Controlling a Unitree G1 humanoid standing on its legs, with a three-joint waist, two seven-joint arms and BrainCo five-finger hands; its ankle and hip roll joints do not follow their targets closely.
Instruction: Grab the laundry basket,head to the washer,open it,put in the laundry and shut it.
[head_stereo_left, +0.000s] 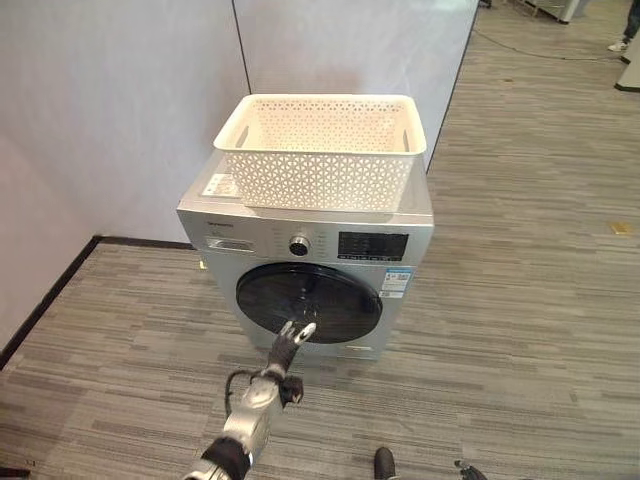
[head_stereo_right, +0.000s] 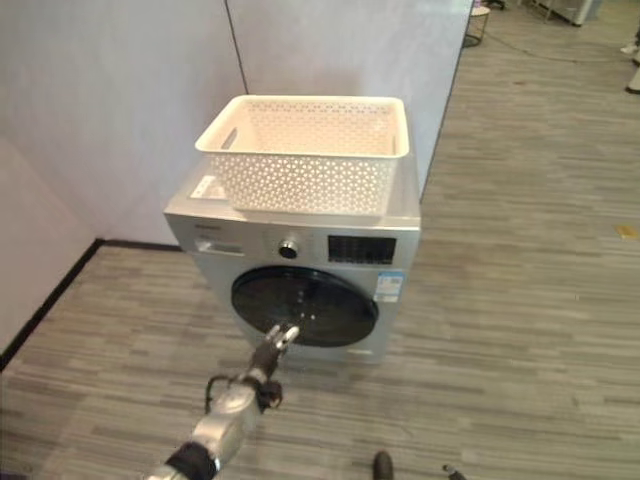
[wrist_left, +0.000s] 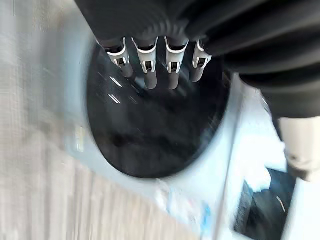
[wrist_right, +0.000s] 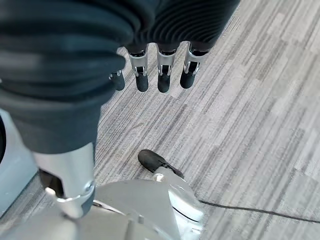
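While the white perforated laundry basket (head_stereo_left: 318, 150) is sitting on top of the silver front-loading washer (head_stereo_left: 405, 212), the left hand (head_stereo_left: 290, 340) is being held out just in front of the round dark door (head_stereo_left: 310, 302), which is closed. Its fingers (wrist_left: 150, 62) are being kept straight and slightly apart, gripping nothing; contact with the glass cannot be told. The right hand (wrist_right: 150, 70) is being held low over the grey wood-pattern floor (wrist_right: 240, 125), fingers relaxed and empty. No laundry is being seen inside the basket.
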